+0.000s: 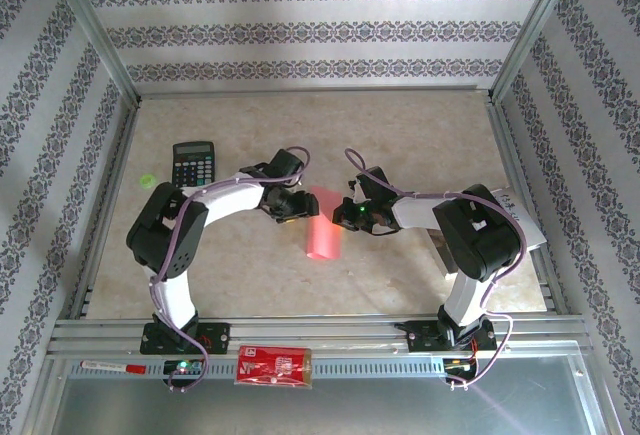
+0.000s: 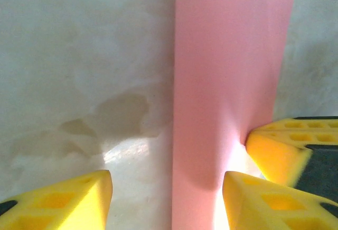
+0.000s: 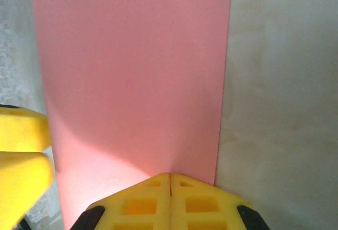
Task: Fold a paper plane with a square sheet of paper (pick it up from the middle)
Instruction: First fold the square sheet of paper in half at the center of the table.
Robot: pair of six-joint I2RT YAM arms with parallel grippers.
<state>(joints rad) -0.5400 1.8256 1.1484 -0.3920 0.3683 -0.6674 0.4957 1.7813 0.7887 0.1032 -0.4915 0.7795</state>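
The square sheet of paper [image 1: 322, 227] lies folded into a narrow pink-red rectangle on the middle of the table; it is also in the left wrist view [image 2: 227, 82] and the right wrist view [image 3: 132, 71]. My left gripper [image 1: 297, 203] hangs low at its left side and stands open [image 2: 166, 187]. The paper's long edge runs between its yellow fingers [image 2: 74, 198]. From the other side, my right gripper [image 1: 346, 214] is shut [image 3: 170, 178], its joined tips resting on the sheet near one long edge. No paper plane shape shows.
A black calculator [image 1: 193, 163] and a small green item [image 1: 148, 181] sit at the back left. A white leaflet [image 1: 527, 223] lies under the right arm. A red printed packet [image 1: 274, 366] and a pen [image 1: 115, 366] rest on the near rail.
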